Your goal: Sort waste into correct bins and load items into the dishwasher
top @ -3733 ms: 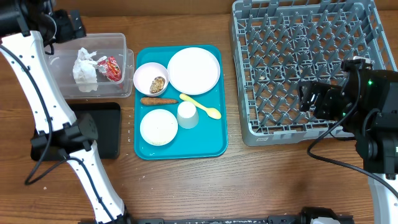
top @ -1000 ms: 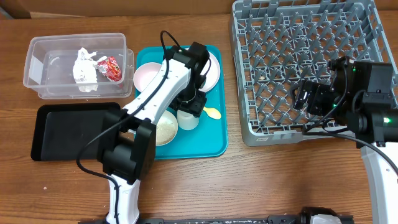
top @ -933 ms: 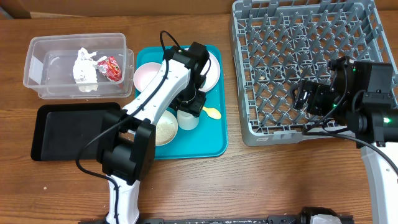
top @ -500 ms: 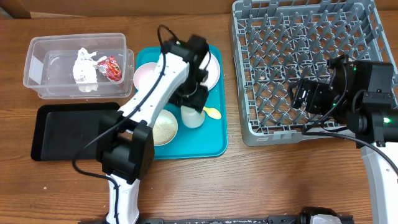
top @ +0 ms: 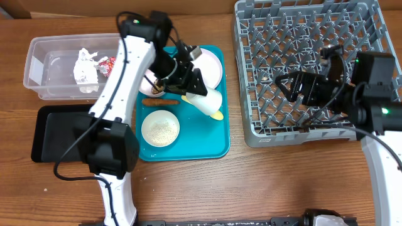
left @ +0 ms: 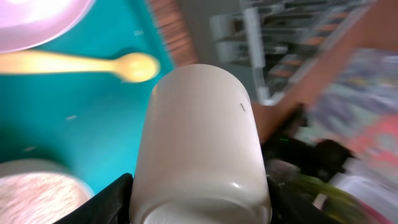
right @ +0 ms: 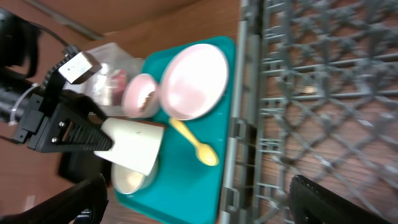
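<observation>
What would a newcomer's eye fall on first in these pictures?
The left gripper holds the white cup tilted on its side above the teal tray. To the right, the open right gripper hangs over the near left part of the large grey dish rack.

Yellow spoon mostly hidden under white cup, rack blurred in left wrist view, red wrapper half behind arm.

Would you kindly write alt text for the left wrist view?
The left end effector holds a white cup over a teal tray. A yellow spoon lies on the tray, with a rice bowl at lower left.
</observation>
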Motion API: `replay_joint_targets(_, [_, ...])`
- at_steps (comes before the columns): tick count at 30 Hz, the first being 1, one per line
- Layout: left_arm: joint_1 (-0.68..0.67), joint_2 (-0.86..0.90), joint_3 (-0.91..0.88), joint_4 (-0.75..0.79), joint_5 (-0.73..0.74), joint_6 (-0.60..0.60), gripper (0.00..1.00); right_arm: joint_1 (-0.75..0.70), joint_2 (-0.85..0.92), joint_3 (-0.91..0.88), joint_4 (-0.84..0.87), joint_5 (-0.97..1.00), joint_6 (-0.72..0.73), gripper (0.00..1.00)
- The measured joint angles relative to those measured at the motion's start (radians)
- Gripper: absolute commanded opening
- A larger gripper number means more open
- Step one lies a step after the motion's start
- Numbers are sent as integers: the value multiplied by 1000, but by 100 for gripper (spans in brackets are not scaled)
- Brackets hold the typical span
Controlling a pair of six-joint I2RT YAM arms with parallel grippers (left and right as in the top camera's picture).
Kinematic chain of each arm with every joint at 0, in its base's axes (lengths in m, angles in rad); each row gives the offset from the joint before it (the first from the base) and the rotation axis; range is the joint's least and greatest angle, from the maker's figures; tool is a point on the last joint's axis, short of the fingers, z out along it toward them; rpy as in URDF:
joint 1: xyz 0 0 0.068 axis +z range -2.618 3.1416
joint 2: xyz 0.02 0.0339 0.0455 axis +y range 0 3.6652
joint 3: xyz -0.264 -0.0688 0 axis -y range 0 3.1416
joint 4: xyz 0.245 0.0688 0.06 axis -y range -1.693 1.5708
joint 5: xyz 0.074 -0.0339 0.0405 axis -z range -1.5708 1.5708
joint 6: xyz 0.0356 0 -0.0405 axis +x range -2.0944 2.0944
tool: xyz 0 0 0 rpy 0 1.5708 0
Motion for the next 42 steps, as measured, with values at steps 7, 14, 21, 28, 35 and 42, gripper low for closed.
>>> replay_joint_targets(7, [34,0,1,-35,233,135,47,58,119,0,93,-197,2,78])
replay_joint_targets(14, [34,0,1,-36,356,192,45,188,171,0,155,-252,10,69])
replay_joint_targets(21, [34,0,1,-36,394,201,44,250,216,0,187,-203,55,66])
replay_joint_targets(28, [34,0,1,-35,369,213,44,311,224,0,230,-175,73,52])
replay_joint_targets(35, [34,0,1,-18,269,211,44,342,224,0,227,-98,98,39])
replay_joint_targets(42, [34,1,3,13,127,159,42,376,224,0,228,-72,106,33])
